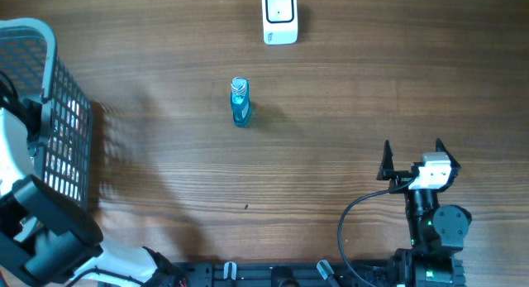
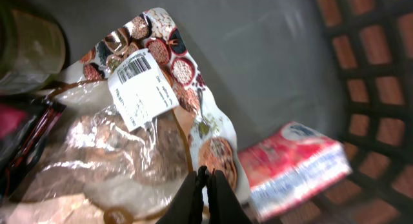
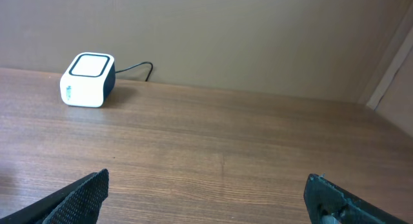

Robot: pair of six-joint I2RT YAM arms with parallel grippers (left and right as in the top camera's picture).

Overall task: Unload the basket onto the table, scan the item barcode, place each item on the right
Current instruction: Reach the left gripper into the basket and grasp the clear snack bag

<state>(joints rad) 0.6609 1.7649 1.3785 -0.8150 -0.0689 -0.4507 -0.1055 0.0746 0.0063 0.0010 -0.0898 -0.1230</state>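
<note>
Inside the wire basket [image 1: 62, 130] at the surface's [image 1: 347, 97] left edge, the left pincer [image 2: 206, 177] is closed tight over the lower edge of a printed packet [image 2: 193, 95] bearing a barcode label [image 2: 141, 91]; whether film is pinched cannot be told. A red-and-white pack [image 2: 293, 166] lies beside it. The right pincer [image 1: 412, 146] hangs wide open and empty, well apart from the white scanner [image 1: 279, 16] and a blue bottle [image 1: 240, 103].
</note>
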